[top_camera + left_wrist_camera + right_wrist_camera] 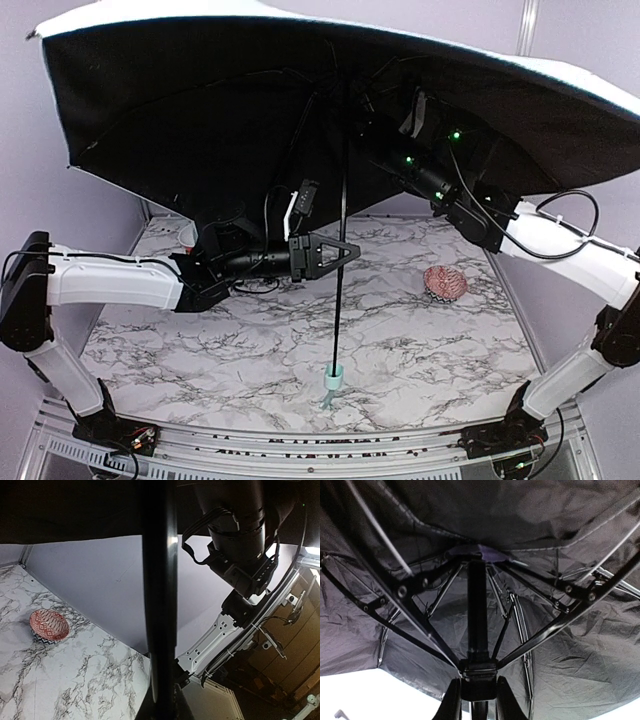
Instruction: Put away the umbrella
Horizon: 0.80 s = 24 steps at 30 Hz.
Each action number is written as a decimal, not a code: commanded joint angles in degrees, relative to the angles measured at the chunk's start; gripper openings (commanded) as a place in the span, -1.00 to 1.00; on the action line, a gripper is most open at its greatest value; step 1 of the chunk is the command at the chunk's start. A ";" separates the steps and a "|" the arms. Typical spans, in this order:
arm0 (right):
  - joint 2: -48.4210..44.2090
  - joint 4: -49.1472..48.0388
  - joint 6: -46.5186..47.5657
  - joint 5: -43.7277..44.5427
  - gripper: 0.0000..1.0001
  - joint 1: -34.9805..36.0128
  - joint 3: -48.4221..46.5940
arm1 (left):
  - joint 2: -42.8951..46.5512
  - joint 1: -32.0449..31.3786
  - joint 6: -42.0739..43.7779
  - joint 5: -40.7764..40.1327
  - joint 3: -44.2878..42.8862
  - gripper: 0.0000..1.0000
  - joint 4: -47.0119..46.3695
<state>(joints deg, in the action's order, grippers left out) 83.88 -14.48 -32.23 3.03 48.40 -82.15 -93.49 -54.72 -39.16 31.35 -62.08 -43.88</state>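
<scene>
The umbrella stands open and upright; its canopy, black underneath with a pale mint rim, spans the whole top view. Its slim black shaft runs down to the small pale green handle, just above the marble table. My left gripper is shut on the shaft about halfway up; in the left wrist view the shaft fills the middle. My right gripper is up under the canopy, its fingers shut on the black runner where the ribs meet.
A red patterned bowl sits at the right, near the wall. The right arm hangs close above the left gripper. Walls enclose the table.
</scene>
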 commanded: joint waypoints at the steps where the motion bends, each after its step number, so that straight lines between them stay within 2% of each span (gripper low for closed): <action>1: 0.36 9.31 7.30 2.94 -0.92 5.68 5.75 | 5.51 0.85 7.88 -11.13 -6.29 -1.00 1.05; 6: -0.96 11.28 8.23 7.50 -0.79 7.91 8.91 | 7.40 0.94 11.03 -14.82 -6.17 -1.00 3.85; 10: -3.60 9.19 8.99 12.11 -0.52 8.03 10.41 | 7.28 0.93 11.48 -16.25 -6.09 -1.00 6.60; 13: -4.96 7.72 11.14 15.92 -0.40 8.06 9.53 | 7.03 0.79 11.72 -17.07 -5.77 -1.00 8.55; 17: -4.43 8.86 12.99 16.97 -0.17 8.11 6.93 | 7.11 0.43 13.32 -19.43 -5.32 -1.00 11.04; 24: -2.57 6.10 14.65 15.96 -0.07 8.12 4.40 | 6.29 -0.38 15.98 -20.16 -6.70 -1.00 15.92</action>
<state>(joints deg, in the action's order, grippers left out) 80.05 -6.94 -19.94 18.57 56.40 -73.38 -88.66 -54.46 -26.37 12.82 -66.52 -27.99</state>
